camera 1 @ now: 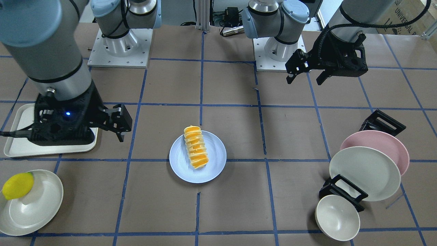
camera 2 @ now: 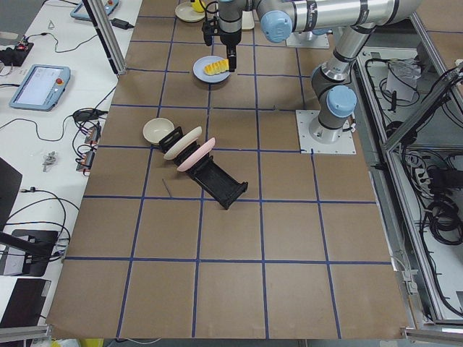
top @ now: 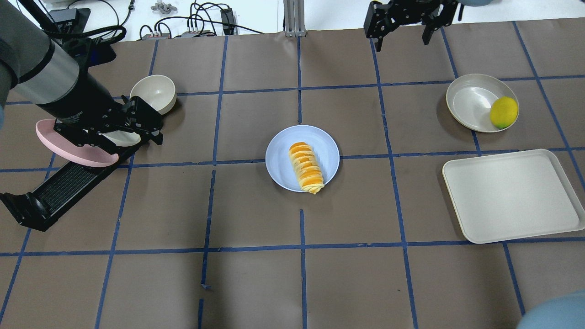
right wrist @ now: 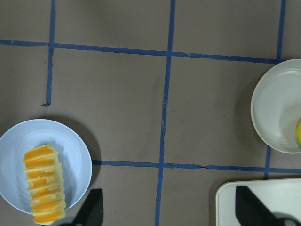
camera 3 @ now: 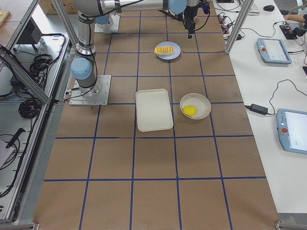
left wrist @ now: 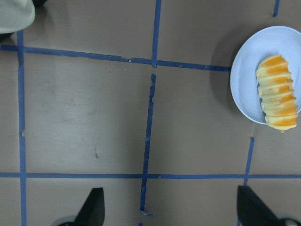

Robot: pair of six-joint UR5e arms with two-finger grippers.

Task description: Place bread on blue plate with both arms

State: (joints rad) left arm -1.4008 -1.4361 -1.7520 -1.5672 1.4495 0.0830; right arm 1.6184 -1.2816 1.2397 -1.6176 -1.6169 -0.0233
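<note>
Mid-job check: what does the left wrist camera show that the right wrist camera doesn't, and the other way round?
Only the left wrist view: the edge of a cream dish in its top left corner. Only the right wrist view: a cream plate with a sliver of the lemon on it, and a corner of the cream tray. Both: the bread lying on the blue plate, with the left gripper and right gripper each open and empty.
</note>
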